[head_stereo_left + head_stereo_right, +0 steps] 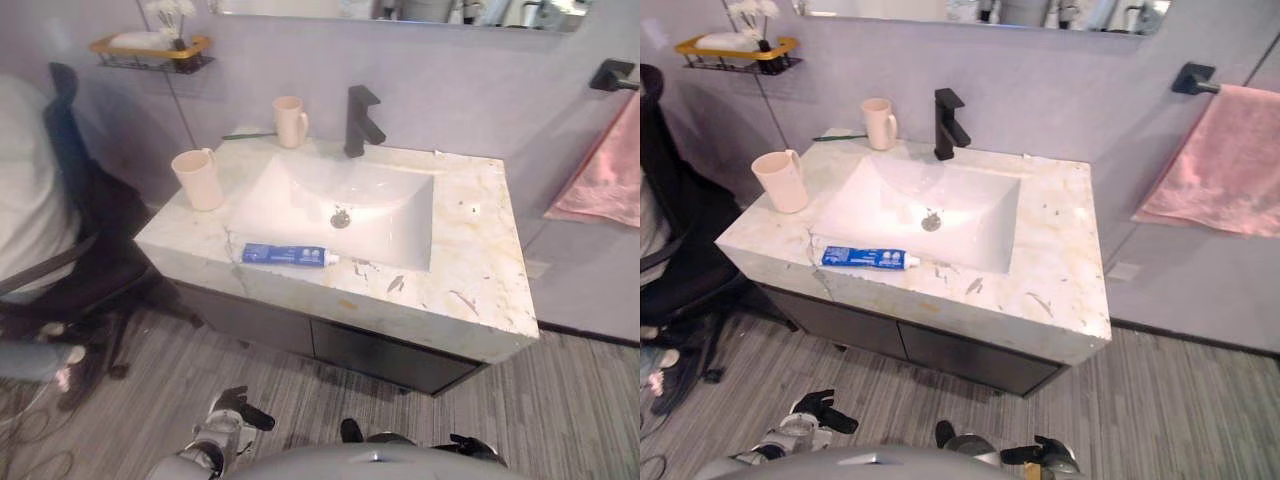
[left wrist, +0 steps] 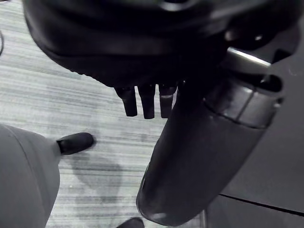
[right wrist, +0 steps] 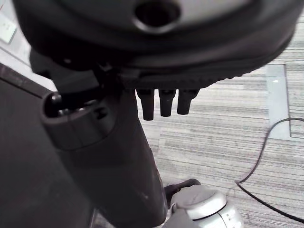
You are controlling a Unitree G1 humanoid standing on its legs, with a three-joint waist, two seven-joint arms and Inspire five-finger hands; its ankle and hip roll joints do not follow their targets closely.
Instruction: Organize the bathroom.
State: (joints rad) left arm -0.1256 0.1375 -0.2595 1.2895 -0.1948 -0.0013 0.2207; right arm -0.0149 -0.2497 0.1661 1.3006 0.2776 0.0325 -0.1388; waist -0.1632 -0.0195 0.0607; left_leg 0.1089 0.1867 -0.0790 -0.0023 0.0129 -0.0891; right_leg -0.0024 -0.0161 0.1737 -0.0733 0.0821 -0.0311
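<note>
In the left eye view the left hand (image 1: 232,412) hangs low over the floor, well short of the bench (image 1: 470,290), fingers loosely straight and holding nothing. Far ahead of it and above, a toothpaste tube (image 1: 285,255) lies flat on the bench's front strip, just before the basin (image 1: 340,205). A cup (image 1: 198,179) stands beyond the tube towards the left, and a second cup (image 1: 290,121) stands further off by the tap (image 1: 361,121), with a thin green stick (image 1: 248,134), perhaps a toothbrush, lying beside it.

The right eye view shows the right hand (image 1: 1045,455) equally low, right of the left one, with a pink towel (image 1: 1220,165) on a rail far up to its right.

In the left wrist view the fingers (image 2: 145,100) point straight down, apart and empty. The right wrist view shows its fingers (image 3: 164,103) the same way.

Nothing looks tidied yet. The tube sits close to the bench's front edge, so a reach from below could nudge it onto the floor; a sweep past the near cup could tip it into the basin.
</note>
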